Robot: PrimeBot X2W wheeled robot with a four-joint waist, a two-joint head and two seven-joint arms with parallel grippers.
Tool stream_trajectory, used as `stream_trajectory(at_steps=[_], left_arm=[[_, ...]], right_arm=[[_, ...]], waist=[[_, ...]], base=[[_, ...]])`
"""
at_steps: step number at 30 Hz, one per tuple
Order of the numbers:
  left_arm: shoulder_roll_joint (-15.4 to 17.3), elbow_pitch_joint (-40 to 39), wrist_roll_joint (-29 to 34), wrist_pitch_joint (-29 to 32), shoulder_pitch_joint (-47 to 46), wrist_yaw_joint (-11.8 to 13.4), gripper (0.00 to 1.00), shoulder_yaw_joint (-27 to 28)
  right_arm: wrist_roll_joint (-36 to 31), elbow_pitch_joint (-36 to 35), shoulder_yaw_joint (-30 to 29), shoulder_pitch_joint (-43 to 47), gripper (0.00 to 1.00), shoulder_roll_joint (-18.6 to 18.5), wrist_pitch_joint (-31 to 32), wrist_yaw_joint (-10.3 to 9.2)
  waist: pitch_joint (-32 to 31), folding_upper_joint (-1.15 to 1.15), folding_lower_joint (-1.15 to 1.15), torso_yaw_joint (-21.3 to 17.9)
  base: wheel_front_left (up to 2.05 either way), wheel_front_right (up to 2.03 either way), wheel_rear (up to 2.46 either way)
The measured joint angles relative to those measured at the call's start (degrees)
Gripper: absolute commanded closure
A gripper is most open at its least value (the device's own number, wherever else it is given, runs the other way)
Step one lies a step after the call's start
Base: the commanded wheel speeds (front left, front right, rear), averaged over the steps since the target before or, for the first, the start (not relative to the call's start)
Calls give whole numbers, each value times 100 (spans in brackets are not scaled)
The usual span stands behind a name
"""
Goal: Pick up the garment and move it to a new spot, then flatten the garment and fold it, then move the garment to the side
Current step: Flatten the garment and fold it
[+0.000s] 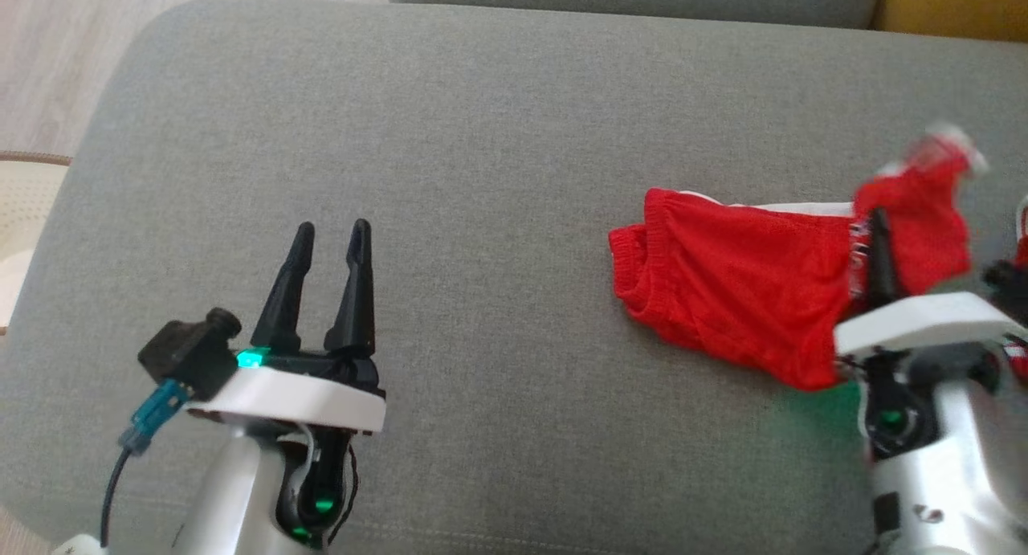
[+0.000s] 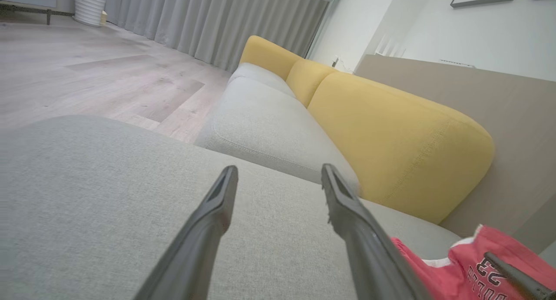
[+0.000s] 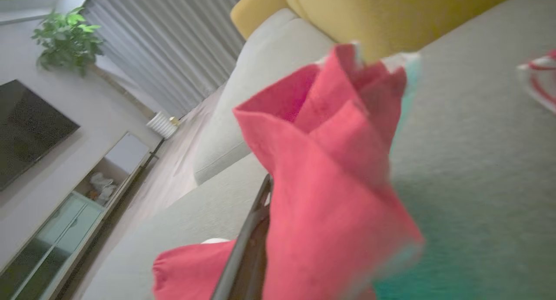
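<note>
Red garment [image 1: 723, 290] on the grey sofa cushion [image 1: 482, 97], long axis left to right in the head view, gathered edge toward the robot's left. Print reads "23" [image 2: 488, 265] (adjoining lettering illegible). Right pincer [image 1: 878, 222] clamps its raised right end; left pincer [image 1: 332, 228] gapes empty, well apart.

I'm looking down on the red garment [image 1: 723, 290], which is lying on the grey cushion [image 1: 450, 121] with its gathered left end resting flat and white trim showing along its far edge. At the garment's right end my right gripper [image 1: 879, 222] is pinching a bunch of the cloth, fingers closed on it, and that end is standing up off the cushion, blurred. Well to the left of the garment, my left gripper [image 1: 333, 230] is sitting over bare cushion, fingers standing apart. Far beyond the garment to the left, wooden floor [image 1: 72, 49] is showing; beyond its right end, a yellow cushion [image 1: 956, 5].
</note>
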Motion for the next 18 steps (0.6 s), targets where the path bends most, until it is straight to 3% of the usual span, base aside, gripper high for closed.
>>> stream_trajectory(at_steps=[6, 14, 15, 16, 18], left_arm=[[-2, 12, -335, 1, 24, -5, 0, -33], [-1, 73, -383, 0, 205, 1, 0, -37], [-1, 82, -383, 1, 231, 1, 0, -36], [-1, 101, -383, 1, 237, 1, 0, -35], [-1, 105, -385, 1, 237, 2, 0, -34]], right_arm=[[-176, -357, 1124, 36, 100, -42, -137, 0], [-236, -257, 1924, 363, 100, -248, -191, 0], [-304, -230, 1995, 390, 38, -267, -249, 0], [-300, -190, 2045, 391, 0, -272, -280, 0], [-289, -133, 2186, 389, 0, -283, -296, 0]], waist=[[-91, 0, 0, 114], [-248, 0, 0, 270], [-260, 0, 0, 291], [-271, 0, 0, 312], [-291, 0, 0, 357]], base=[[0, 0, 0], [0, 0, 0], [0, 0, 0], [0, 0, 0], [0, 0, 0]])
